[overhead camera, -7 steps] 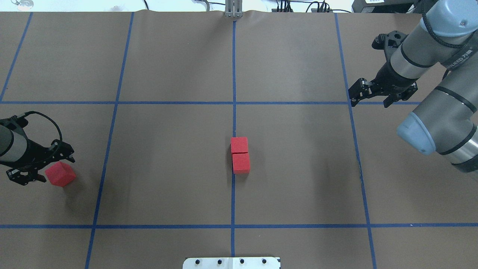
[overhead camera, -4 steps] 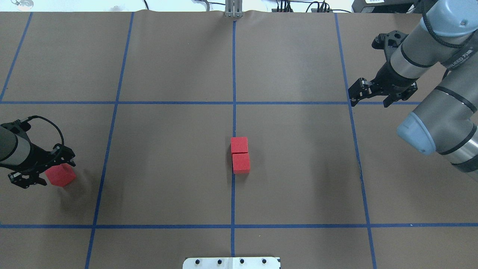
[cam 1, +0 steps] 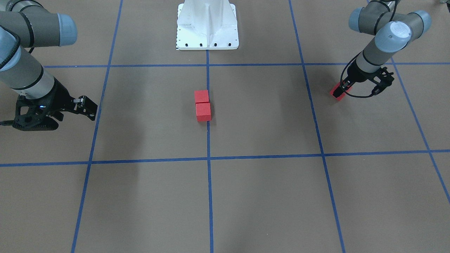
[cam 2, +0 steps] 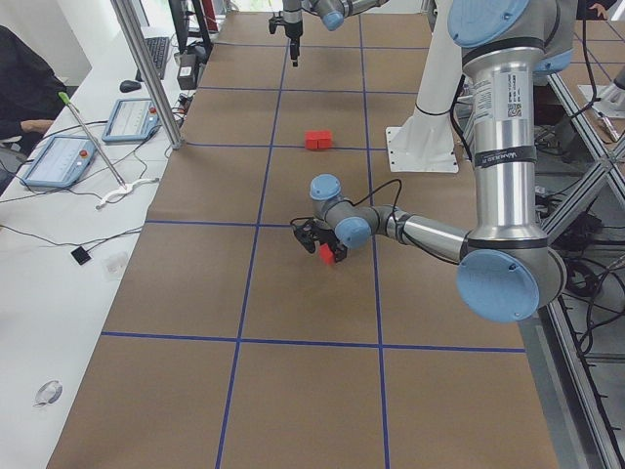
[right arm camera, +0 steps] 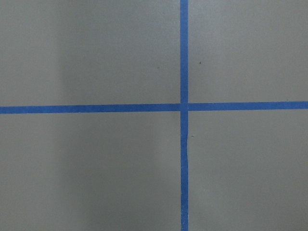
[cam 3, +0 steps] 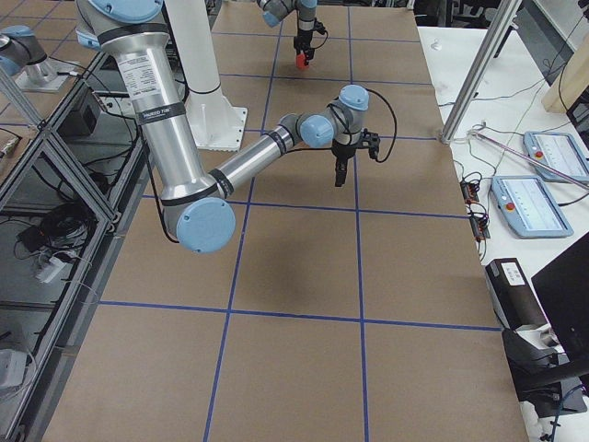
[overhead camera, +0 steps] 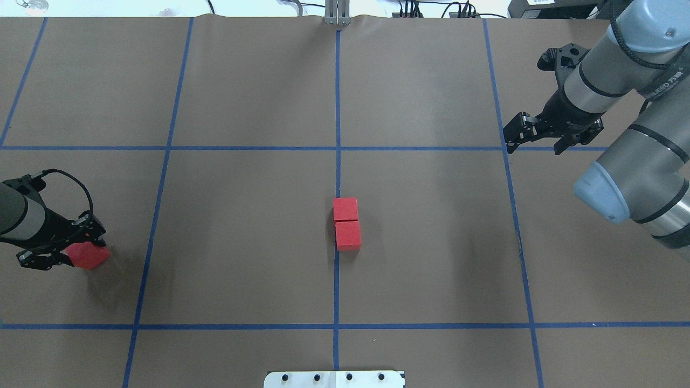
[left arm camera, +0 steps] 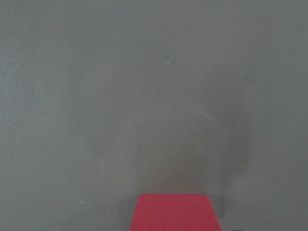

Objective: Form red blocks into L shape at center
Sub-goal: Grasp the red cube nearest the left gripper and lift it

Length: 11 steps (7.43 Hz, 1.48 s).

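Two red blocks (overhead camera: 345, 209) (overhead camera: 348, 236) lie touching in a short column at the center, just right of the middle blue tape line (overhead camera: 337, 172). They also show in the front view (cam 1: 201, 96) (cam 1: 203, 111). The third red block (overhead camera: 89, 257) lies at the table's left side, turned diagonally; it fills the bottom edge of the left wrist view (left arm camera: 174, 212). My left gripper (overhead camera: 67, 245) is open and low over this block, fingers either side of it. My right gripper (overhead camera: 536, 141) is open and empty, hovering over a tape crossing (right arm camera: 184, 106) at the right.
The white robot base (cam 1: 207, 24) stands at the table's near edge. A metal post (overhead camera: 337, 19) stands at the far edge. Operator desks with tablets (cam 2: 59, 161) and a seated person (cam 2: 24, 88) are beyond the far side.
My left gripper has dropped lower over the third red block, now covering part of it. The block, the center blocks and the right arm have not moved.
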Tool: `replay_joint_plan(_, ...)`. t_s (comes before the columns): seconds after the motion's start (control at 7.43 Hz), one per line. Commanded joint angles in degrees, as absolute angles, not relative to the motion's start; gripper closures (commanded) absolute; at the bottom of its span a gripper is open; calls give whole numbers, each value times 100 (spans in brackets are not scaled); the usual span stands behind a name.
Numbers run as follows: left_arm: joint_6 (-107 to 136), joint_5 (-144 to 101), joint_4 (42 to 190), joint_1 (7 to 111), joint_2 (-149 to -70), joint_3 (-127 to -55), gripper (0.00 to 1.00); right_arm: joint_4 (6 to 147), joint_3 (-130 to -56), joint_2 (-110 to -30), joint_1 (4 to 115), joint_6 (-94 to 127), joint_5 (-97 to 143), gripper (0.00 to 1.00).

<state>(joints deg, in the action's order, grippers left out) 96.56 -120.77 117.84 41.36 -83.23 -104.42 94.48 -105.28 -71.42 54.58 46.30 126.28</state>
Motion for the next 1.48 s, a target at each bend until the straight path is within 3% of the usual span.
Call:
replay_joint_plan(0.0, 9659, -12137, 11769, 4140, -8358, -10494, 100, 9448, -10538, -7137, 5484, 4623, 12621, 0)
replay_joint_plan(0.13, 9572, -12242, 11742, 4131, -8428, -10607, 100, 9448, -10547, -7145, 5537, 4632, 12621, 0)
replay_joint_plan(0.27, 9449, -12643, 11699, 4096, -8986, -10643, 100, 9448, -10547, -7206, 5572, 4623, 12612, 0)
replay_joint_plan(0.67, 7713, -12491, 9169, 4061, -11531, -10530, 100, 9448, -10538, -7321, 5607, 4632, 12612, 0)
replay_joint_plan(0.81, 7256, -12037, 8819, 3756, -12001, -10468, 100, 9448, -10538, -7321, 5607, 4632, 12612, 0)
replay_joint_plan(1.08, 7137, -11532, 8798, 3402, -12933, -9620, 100, 9448, -10529, -7347, 5616, 4632, 12612, 0)
replay_joint_plan(1.35, 5083, -11514, 8807, 3436, -12990, -9615, 100, 9448, -10529, -7348, 5634, 4632, 12577, 0)
